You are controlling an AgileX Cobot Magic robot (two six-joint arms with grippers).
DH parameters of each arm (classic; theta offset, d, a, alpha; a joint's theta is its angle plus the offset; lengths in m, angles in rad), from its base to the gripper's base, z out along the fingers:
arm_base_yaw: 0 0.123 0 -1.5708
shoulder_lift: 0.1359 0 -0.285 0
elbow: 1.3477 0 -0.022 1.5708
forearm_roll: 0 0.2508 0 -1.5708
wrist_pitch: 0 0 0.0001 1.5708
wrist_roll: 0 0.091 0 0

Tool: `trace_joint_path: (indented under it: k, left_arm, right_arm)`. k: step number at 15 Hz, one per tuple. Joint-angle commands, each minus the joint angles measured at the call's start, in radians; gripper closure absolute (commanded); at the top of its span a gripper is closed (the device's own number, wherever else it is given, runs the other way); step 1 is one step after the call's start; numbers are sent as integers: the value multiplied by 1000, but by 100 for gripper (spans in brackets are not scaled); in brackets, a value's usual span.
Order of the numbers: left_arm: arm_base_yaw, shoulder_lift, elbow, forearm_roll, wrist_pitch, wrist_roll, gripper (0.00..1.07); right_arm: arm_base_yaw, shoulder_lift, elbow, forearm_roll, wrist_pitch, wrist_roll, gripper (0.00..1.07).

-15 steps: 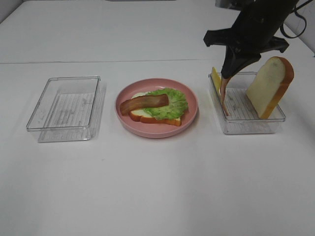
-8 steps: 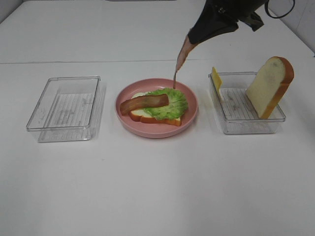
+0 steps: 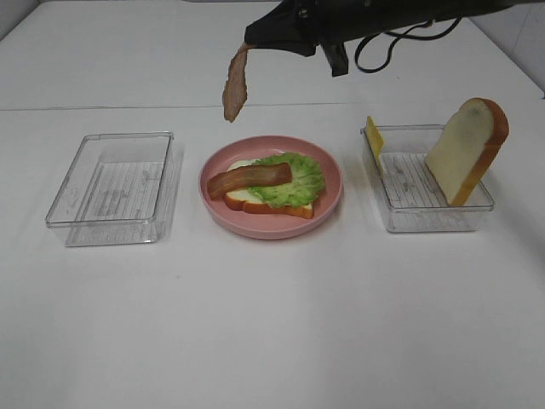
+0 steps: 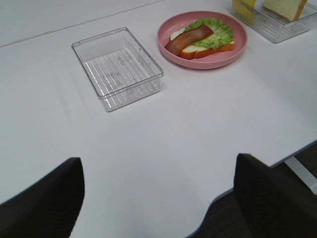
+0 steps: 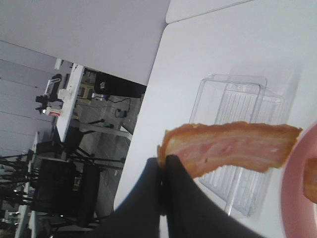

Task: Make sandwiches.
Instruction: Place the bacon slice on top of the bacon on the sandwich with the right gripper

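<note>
My right gripper reaches across from the right and is shut on the end of a reddish-brown bacon strip, which hangs in the air above the back left of the pink plate. The right wrist view shows the fingertips pinching that strip. On the plate lie a bread slice, green lettuce and another bacon strip. A second bread slice and the yellow cheese stand in the right tray. My left gripper is open and empty, high over the table's near side.
An empty clear tray sits left of the plate; it also shows in the left wrist view and in the right wrist view. The table's front edge is near the left gripper.
My right gripper lifted the bacon strip out of the right tray and carried it left, past the plate's back edge, to above the plate's back left.
</note>
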State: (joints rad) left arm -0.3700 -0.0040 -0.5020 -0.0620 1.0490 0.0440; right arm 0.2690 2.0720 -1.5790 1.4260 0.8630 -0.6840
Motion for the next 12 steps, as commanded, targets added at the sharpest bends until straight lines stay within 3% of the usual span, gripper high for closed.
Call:
trace_joint_path:
  k: [1, 7, 10, 12]
  left_arm:
    - [-2, -24, 1, 0, -9, 5, 27]
    - [-2, -24, 1, 0, -9, 5, 27]
    - [-2, -24, 1, 0, -9, 5, 27]
    - [-2, -24, 1, 0, -9, 5, 27]
  right_arm:
    - [33, 68, -4, 126, -26, -69, 107]
    - [48, 200, -4, 240, -23, -93, 107]
    - [42, 186, -4, 172, -23, -76, 107]
    - [42, 146, -4, -43, -95, 73, 107]
